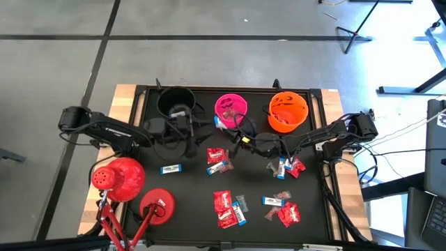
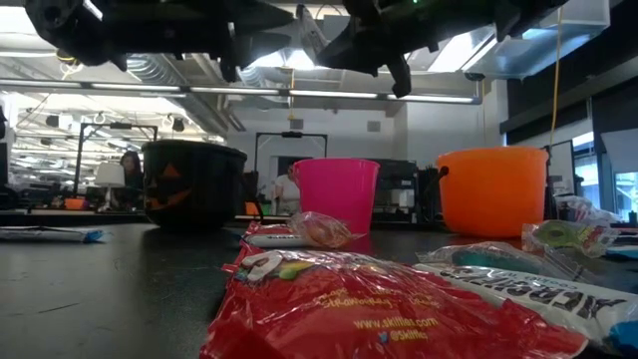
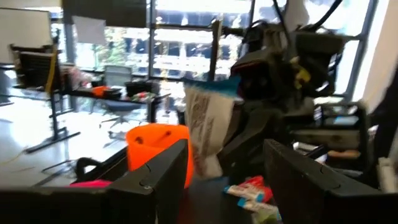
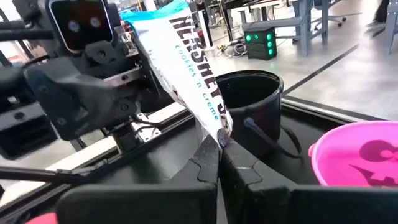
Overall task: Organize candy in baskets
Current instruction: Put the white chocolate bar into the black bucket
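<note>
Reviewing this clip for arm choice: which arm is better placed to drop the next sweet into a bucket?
The right arm. Its right gripper is already shut on a blue-and-white wrapped sweet, held up between the black cauldron-shaped bucket and the pink round bucket. The left gripper is open and holds nothing.

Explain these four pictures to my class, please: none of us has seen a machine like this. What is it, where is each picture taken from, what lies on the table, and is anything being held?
It is a robot with two dark arms at a table. One picture looks straight down, one looks level across the table top, and two come from cameras on the arms' wrists.

On the black table stand three baskets: a black bucket, a pink bucket and an orange bucket. Wrapped candy lies scattered in front of them, and two red lamp heads sit at one corner.

The right gripper is shut on a white-and-blue candy wrapper, held up near the pink bucket. The left gripper is open and holds nothing.
</note>
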{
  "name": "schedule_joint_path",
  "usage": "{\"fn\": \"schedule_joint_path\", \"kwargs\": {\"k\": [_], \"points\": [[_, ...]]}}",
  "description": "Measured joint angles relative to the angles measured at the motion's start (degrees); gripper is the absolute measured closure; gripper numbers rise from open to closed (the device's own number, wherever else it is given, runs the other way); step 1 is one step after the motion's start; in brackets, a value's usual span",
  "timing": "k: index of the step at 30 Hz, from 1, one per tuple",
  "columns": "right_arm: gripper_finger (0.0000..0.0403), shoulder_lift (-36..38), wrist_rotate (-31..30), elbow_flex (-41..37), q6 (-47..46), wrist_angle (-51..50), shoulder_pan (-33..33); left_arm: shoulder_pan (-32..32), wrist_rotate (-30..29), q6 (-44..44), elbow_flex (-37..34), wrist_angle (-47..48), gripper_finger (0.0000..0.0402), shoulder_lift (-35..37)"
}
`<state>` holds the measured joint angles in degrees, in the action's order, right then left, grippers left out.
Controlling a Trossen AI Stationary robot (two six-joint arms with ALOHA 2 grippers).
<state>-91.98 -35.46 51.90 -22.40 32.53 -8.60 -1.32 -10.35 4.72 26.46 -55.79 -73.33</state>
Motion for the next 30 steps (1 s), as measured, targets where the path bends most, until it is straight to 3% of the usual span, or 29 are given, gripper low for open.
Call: {"fn": "schedule_joint_path", "kwargs": {"k": [6,13,25,30], "points": [[0.0400,0.00,0.01,0.00,0.13,-0.26,0.00,-0.07,-0.08,1.21,0.28,-0.69,0.0202,-3.41],[0.0400,0.00,0.19,0.00,-0.15,0.13,0.00,-0.07,0.14,-0.26,5.56,0.61,0.0202,-5.88],[0.0400,0.00,2.71,0.00,-0.78,-1.46,-0.04,-0.05,-8.56,-0.68,8.52,4.63,0.0202,-7.07],[0.0400,0.00,3.15,0.00,-0.78,-1.64,-0.04,-0.04,-9.31,-0.62,8.52,5.09,0.0202,-7.07]]}}
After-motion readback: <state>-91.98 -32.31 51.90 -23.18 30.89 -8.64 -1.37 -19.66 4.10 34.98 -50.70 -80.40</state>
